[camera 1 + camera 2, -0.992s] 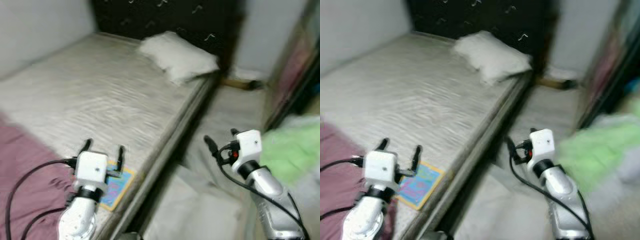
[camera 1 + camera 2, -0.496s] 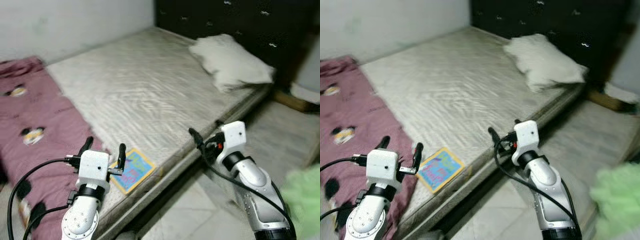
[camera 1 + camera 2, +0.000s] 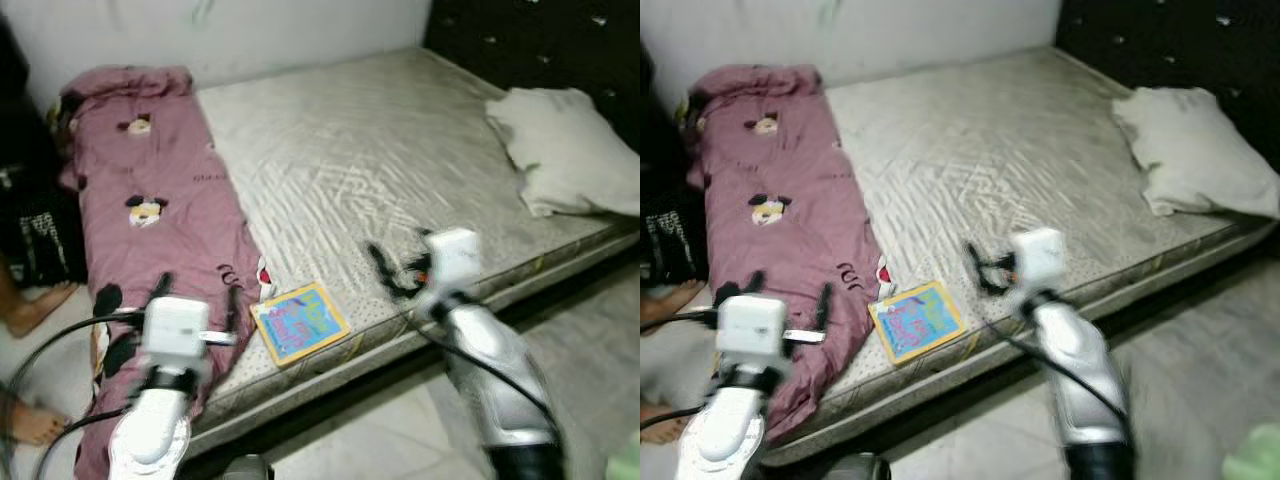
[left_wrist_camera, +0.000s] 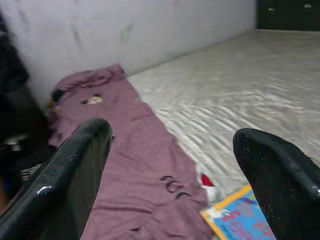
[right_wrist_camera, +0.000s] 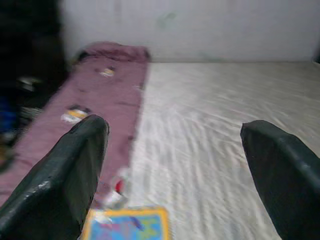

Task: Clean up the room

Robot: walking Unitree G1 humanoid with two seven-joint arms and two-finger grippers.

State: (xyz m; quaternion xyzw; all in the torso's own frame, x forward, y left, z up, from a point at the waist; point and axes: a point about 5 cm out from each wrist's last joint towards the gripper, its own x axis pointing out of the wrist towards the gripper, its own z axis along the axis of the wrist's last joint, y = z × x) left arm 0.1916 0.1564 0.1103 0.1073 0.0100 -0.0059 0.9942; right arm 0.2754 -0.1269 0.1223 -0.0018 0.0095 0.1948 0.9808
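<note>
Both arms reach forward over the bed's near edge. The left gripper [image 3: 196,292] and right gripper [image 3: 980,268] have their fingers wide apart, holding nothing. A colorful book [image 3: 299,322] lies on the mattress [image 3: 380,160] beside the pink blanket [image 3: 150,210]. The right arm looks blurry.

Book [image 3: 299,322] on mattress [image 3: 400,170] (near edge)

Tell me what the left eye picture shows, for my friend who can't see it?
A bare bed holds a pink cartoon blanket, a colourful book near its edge and a white pillow. The robot's left claw and right claw hang open in front.
</note>
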